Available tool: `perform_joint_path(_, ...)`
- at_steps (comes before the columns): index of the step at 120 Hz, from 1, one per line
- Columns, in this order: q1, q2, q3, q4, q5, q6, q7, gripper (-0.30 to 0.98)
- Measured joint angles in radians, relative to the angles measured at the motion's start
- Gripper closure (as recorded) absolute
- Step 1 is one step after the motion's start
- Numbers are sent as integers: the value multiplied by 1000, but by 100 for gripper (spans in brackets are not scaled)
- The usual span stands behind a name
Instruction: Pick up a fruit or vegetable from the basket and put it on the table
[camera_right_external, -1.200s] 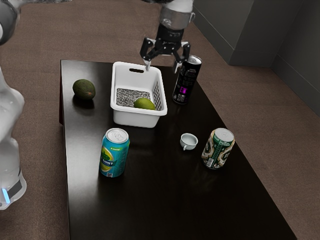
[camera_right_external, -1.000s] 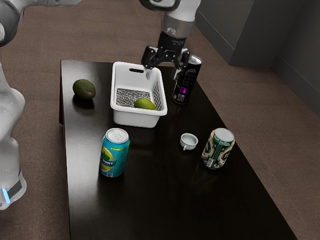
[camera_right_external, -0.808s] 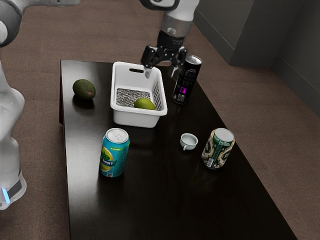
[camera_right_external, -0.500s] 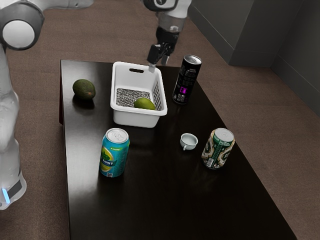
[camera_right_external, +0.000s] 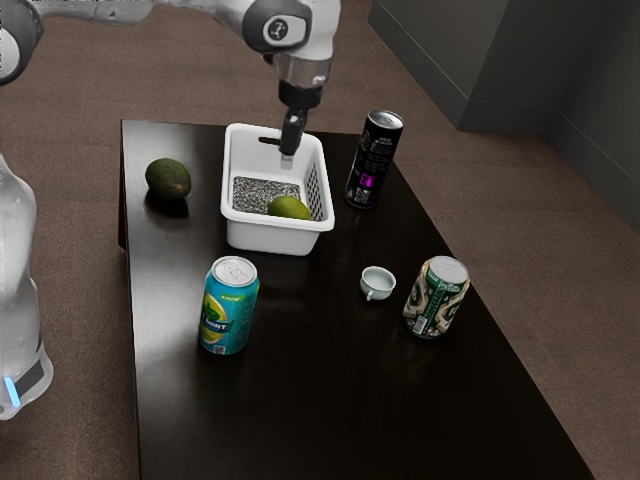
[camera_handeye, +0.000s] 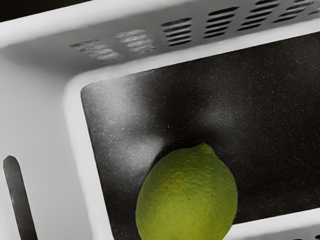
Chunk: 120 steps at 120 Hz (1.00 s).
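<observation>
**Lime (camera_right_external: 289, 208) not yet picked**

It lies in the white basket (camera_right_external: 272, 240), by the corner at the exterior view's lower right. The gripper (camera_right_external: 288, 157) hangs above, spread or closed I cannot tell. Grasping, lifting and setting down on the table (camera_right_external: 340, 400) remain.

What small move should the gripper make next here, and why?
Probably ease down toward the lime, centring over it: the gripper hangs above it with a gap between, and the lime lies inside the basket, its top uncovered.
</observation>
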Motion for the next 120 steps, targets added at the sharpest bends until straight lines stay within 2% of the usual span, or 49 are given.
perform_joint_path(26,36,14,0,-43,-2,63,-30,0)
perform_joint_path(49,52,24,0,-66,-1,85,45,0)
perform_joint_path(66,46,87,-1,-73,-2,128,90,0)
perform_joint_path(120,49,137,-3,-126,-52,246,196,0)
